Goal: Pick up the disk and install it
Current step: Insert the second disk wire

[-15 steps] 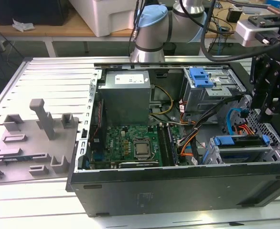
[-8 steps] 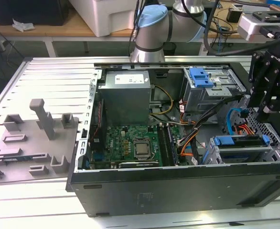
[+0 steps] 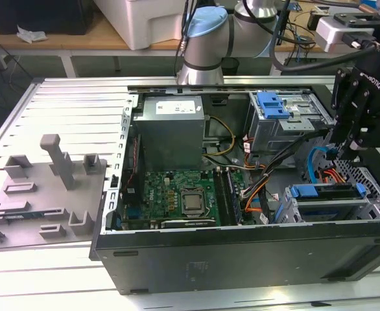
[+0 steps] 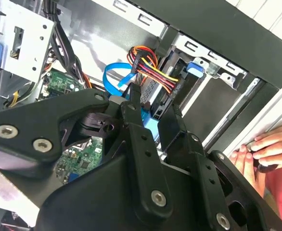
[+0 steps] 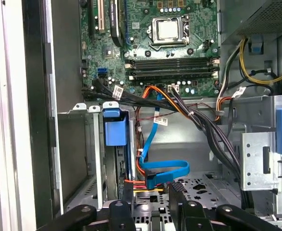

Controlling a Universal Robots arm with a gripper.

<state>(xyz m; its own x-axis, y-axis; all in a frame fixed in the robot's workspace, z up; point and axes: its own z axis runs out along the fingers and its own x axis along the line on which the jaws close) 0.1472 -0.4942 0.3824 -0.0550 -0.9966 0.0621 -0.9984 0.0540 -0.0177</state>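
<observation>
**One drive, one gripper, a whole lot of cables**

Quick count: one open black computer case [image 3: 242, 256] lying on its side on a ribbed aluminium counter [image 3: 67, 97], one green motherboard [image 3: 177, 197] with one square shiny processor socket [image 5: 168, 30], and one boxy grey power supply [image 3: 174, 129] with a white sticker.

The disk [image 3: 326, 204] sits in the metal drive cage in the case corner on the exterior view's right. It's a flat dark slab with a blue plastic frame along its top edge, and most of it is hidden by the cage walls.

The black gripper [image 3: 344, 150] hangs just above and behind that cage. In both wrist views its two fingers [image 5: 126, 192] are spread, and I can't see anything pinched between them, just wiring beyond the gap.

There's one flat glossy blue ribbon cable [image 5: 167, 171] looping near the fingertips, plus a bundle of red, orange and yellow wires [image 4: 153, 65] I can't count.

A blue plastic tab [image 5: 114, 126] sticks up by the cage. A person's hands show beyond the case, cut off by the frame. A grey moulded tray [image 3: 41, 188] lies beside the case.
</observation>
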